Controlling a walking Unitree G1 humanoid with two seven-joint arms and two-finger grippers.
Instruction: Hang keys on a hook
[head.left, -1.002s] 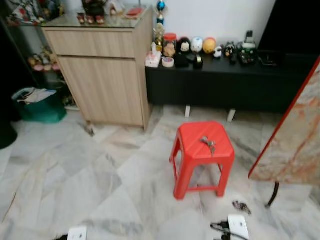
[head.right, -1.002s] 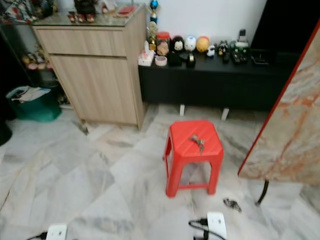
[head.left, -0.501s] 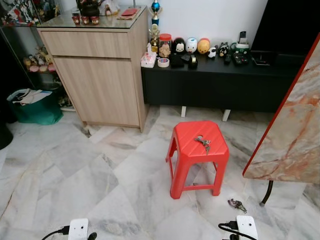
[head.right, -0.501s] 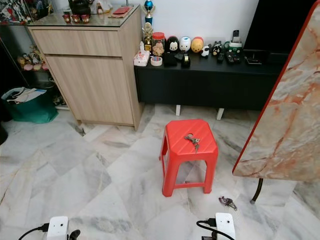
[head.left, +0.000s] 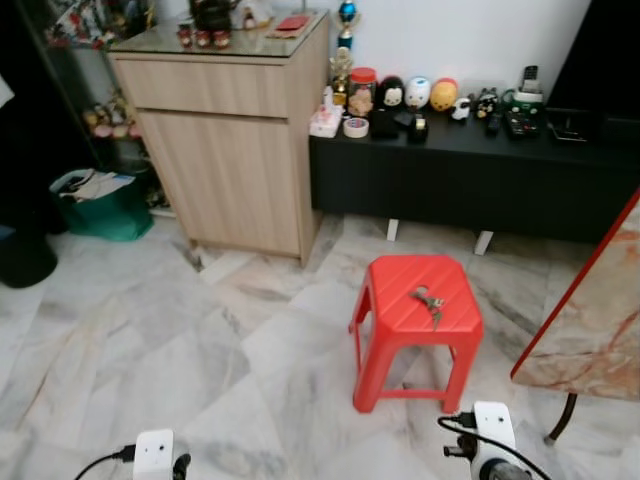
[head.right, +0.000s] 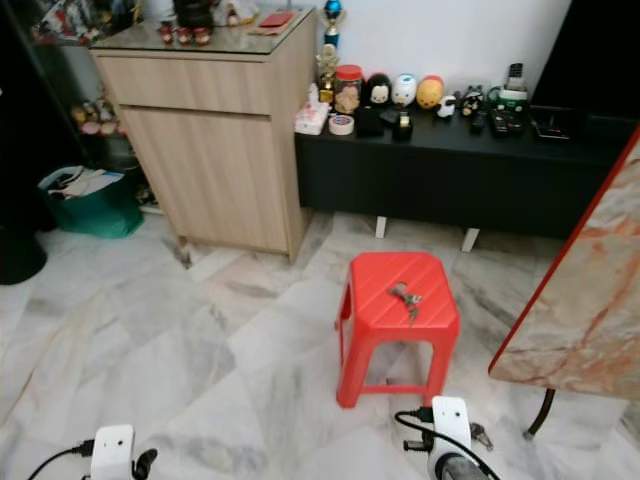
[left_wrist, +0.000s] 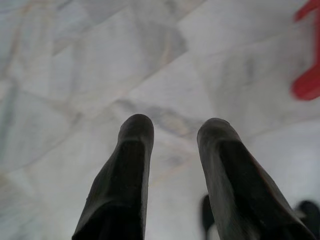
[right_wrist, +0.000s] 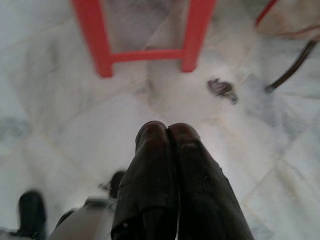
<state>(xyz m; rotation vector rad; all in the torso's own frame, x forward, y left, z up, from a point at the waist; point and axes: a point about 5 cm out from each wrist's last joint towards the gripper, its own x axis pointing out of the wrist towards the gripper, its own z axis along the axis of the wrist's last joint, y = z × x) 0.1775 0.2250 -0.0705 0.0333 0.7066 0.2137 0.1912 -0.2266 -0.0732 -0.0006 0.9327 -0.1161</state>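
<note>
Keys (head.left: 429, 301) on red stool (head.left: 420, 310), ahead and right of centre

Right gripper (right_wrist: 167, 137) pressed closed, empty, nearer; left gripper (left_wrist: 172, 131) parted, empty, over bare floor (head.left: 150, 340); both hang low, near side of stool; no hook visible.

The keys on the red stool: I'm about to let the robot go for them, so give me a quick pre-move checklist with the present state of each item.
1. Keys lie in the open on top of the red stool: ok.
2. Nothing stands on the floor between robot and stool: ok.
3. Left gripper open and holding nothing, over bare floor: ok.
4. Right gripper open for a grasp: not ok, its fingers are pressed together.
5. Hook to hang the keys on located: cannot tell.
6. Stray small dark object on the floor by the stool's leg, maybe a second bunch of keys: cannot tell.
</note>
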